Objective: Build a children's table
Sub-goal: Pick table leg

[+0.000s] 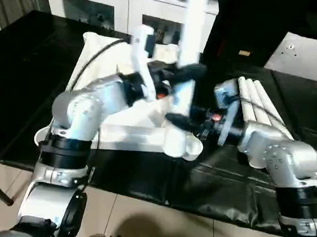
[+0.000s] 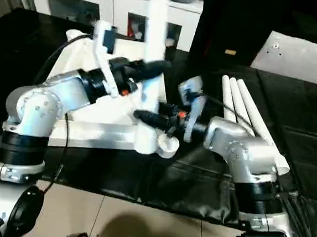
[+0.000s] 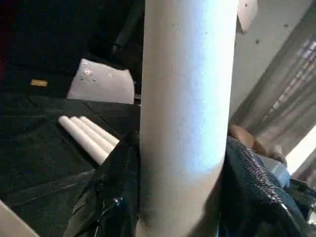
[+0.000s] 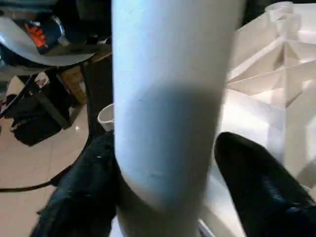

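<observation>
The white tabletop [image 1: 125,131] lies upside down on the black table, ribbed side up. One white leg [image 1: 192,33] is held upright in the air beside its near right corner socket [image 1: 181,146]. My left gripper [image 1: 187,72] is shut on this leg partway up, and the left wrist view shows the leg [image 3: 187,98] pressed between both black fingers [image 3: 121,187]. My right gripper [image 1: 182,118] sits lower, just above the socket. Its fingers [image 4: 256,187] stand on either side of the leg [image 4: 168,89], open, with a thin gap on one side. Three more legs [image 1: 259,105] lie side by side to the right.
White glass-door cabinets [image 1: 96,5] stand behind the table. A flat white sheet [image 1: 308,54] lies at the back right. The black cover's front edge [image 1: 195,202] runs close below my forearms, with tiled floor beyond it.
</observation>
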Robot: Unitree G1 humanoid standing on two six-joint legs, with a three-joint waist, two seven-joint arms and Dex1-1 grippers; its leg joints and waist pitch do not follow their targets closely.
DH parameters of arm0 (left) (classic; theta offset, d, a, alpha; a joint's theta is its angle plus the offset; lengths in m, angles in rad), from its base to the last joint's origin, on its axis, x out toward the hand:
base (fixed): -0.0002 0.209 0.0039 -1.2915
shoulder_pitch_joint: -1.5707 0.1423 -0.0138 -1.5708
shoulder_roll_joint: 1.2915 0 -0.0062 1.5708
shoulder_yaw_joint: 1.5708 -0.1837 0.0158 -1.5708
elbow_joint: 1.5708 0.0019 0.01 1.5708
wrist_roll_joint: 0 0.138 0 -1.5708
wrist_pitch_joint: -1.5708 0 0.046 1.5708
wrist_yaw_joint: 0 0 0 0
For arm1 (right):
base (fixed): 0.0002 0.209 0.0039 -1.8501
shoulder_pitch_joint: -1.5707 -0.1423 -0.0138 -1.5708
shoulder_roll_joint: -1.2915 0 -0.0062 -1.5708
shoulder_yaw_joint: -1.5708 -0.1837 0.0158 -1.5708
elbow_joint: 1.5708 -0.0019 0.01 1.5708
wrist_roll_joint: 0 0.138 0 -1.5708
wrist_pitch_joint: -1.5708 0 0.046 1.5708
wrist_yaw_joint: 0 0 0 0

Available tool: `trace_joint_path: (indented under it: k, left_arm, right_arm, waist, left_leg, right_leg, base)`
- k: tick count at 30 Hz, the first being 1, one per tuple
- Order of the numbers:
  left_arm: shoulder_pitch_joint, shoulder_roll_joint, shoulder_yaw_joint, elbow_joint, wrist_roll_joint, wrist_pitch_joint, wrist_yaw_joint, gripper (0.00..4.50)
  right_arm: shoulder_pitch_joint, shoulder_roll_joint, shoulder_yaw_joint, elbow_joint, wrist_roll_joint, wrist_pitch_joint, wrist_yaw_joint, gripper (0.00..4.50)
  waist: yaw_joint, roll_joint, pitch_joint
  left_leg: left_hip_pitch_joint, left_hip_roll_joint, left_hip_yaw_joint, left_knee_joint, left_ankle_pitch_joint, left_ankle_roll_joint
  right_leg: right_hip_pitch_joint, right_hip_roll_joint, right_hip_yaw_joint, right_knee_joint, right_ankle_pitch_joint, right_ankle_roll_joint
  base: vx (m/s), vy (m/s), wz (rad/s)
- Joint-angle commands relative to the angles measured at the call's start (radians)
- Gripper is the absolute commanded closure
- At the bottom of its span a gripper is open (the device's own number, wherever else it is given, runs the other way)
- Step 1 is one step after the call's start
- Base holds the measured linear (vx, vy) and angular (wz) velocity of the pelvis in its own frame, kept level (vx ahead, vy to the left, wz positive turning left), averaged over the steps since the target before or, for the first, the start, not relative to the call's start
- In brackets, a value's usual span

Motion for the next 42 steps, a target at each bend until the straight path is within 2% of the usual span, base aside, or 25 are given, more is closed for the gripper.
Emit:
trace_joint_path:
  k: [1,7,12,25,26,27,37,40,41,42]
  left_arm:
    - [0.0,-0.002,-0.028,-0.037,0.0,-0.015,-0.039,2.68]
    - [0.002,0.0,-0.039,-0.049,0.004,-0.023,-0.069,2.68]
    - [0.005,0.007,-0.047,-0.054,0.007,-0.026,-0.082,2.68]
    - [0.009,0.015,-0.06,-0.064,0.012,-0.037,-0.118,2.68]
    - [0.008,0.015,-0.061,-0.066,0.012,-0.038,-0.121,2.68]
    - [0.009,0.014,-0.061,-0.066,0.012,-0.038,-0.121,2.68]
    - [0.01,0.007,-0.073,-0.087,0.017,-0.038,-0.134,2.68]
    - [0.009,-0.012,-0.051,-0.064,0.026,-0.039,-0.086,2.68]
    - [0.01,-0.022,-0.034,-0.054,0.019,-0.038,-0.066,2.12]
    - [0.01,-0.024,-0.032,-0.053,0.019,-0.038,-0.064,2.12]
  right_arm:
    - [-0.006,-0.013,0.0,0.002,-0.025,-0.017,-0.009,1.66]
    - [-0.003,-0.011,0.003,0.001,-0.024,-0.022,0.001,2.27]
    - [-0.002,-0.013,0.007,0.002,-0.019,-0.022,0.013,2.56]
    - [0.009,-0.01,0.018,0.004,-0.028,-0.033,0.02,2.6]
    - [0.01,-0.01,0.019,0.004,-0.029,-0.035,0.021,2.6]
    - [0.011,-0.011,0.02,0.005,-0.03,-0.035,0.022,2.6]
    - [0.015,-0.002,0.025,0.004,-0.039,-0.053,0.017,2.6]
    - [0.017,0.01,0.015,0.005,-0.041,-0.058,0.005,2.6]
    - [0.017,0.016,0.01,0.005,-0.038,-0.057,-0.002,2.6]
    - [0.017,0.017,0.009,0.004,-0.038,-0.057,-0.003,2.6]
  waist:
    - [-0.001,-0.002,-0.072]
    - [-0.002,-0.002,-0.073]
    - [-0.002,0.0,-0.073]
    - [-0.002,0.0,-0.073]
    - [-0.003,-0.005,-0.073]
    - [-0.002,-0.003,-0.072]
    - [-0.002,-0.002,-0.072]
    - [-0.002,0.002,-0.072]
    - [-0.003,0.001,-0.072]
    - [-0.003,0.0,-0.072]
  left_leg:
    - [0.01,0.047,-0.012,-0.068,-0.12,-0.014]
    - [0.011,0.047,-0.011,-0.068,-0.117,-0.01]
    - [0.011,0.048,-0.012,-0.068,-0.122,-0.013]
    - [0.01,0.048,-0.011,-0.068,-0.118,-0.012]
    - [0.01,0.048,-0.011,-0.068,-0.119,-0.011]
    - [0.011,0.048,-0.011,-0.068,-0.12,-0.012]
    - [0.01,0.048,-0.011,-0.068,-0.124,-0.012]
    - [0.011,0.049,-0.012,-0.069,-0.127,-0.014]
    - [0.011,0.048,-0.012,-0.068,-0.127,-0.015]
    - [0.011,0.048,-0.012,-0.068,-0.125,-0.014]
  right_leg:
    - [0.055,-0.078,0.045,-0.08,-0.234,-0.143]
    - [0.054,-0.076,0.045,-0.079,-0.216,-0.149]
    - [0.054,-0.077,0.045,-0.079,-0.221,-0.149]
    - [0.054,-0.077,0.046,-0.078,-0.216,-0.151]
    - [0.054,-0.077,0.046,-0.079,-0.219,-0.15]
    - [0.054,-0.078,0.046,-0.079,-0.226,-0.15]
    - [0.054,-0.077,0.046,-0.079,-0.227,-0.151]
    - [0.053,-0.077,0.046,-0.079,-0.228,-0.151]
    - [0.054,-0.077,0.046,-0.079,-0.223,-0.152]
    - [0.054,-0.077,0.045,-0.079,-0.217,-0.156]
  base:
    - [0.0,0.0,0.0]
    - [0.0,0.0,0.0]
    - [0.0,0.0,0.0]
    - [0.0,0.0,0.0]
    - [0.0,0.0,0.0]
    - [0.0,0.0,0.0]
    - [0.0,0.0,0.0]
    - [0.0,0.0,0.0]
    - [0.0,0.0,0.0]
    - [0.0,0.0,0.0]
